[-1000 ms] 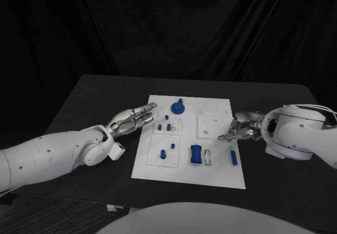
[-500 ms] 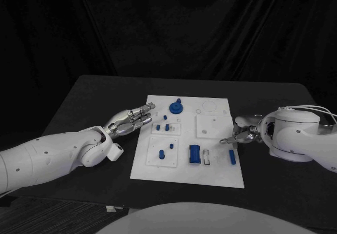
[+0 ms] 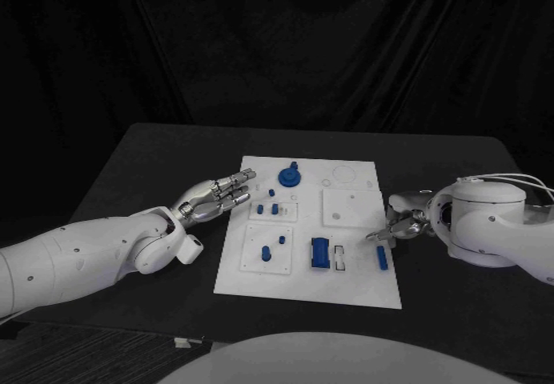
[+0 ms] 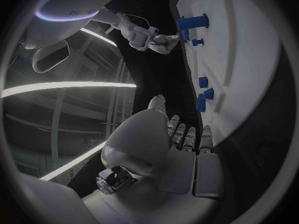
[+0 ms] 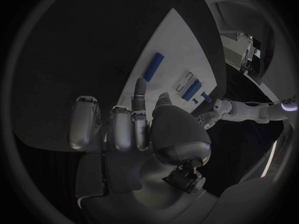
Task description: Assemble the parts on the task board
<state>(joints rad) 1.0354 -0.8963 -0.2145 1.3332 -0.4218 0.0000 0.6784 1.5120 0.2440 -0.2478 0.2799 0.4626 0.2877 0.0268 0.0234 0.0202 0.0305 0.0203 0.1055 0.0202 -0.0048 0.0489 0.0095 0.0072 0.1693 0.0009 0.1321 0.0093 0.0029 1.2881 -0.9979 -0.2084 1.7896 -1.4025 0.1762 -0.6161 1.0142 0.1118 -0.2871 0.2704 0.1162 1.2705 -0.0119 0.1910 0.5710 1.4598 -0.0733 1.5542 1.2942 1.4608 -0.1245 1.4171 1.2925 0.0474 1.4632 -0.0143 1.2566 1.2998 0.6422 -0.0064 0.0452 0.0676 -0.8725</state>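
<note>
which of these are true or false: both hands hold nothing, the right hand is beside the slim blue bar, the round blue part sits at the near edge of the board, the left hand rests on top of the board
1. Both hands hold nothing. True: the left hand and the right hand are empty.
2. The right hand is beside the slim blue bar. True.
3. The round blue part sits at the board's near edge. False: it is at the far end of the task board.
4. The left hand rests on the board. False: it is beside the board's left edge.
</note>
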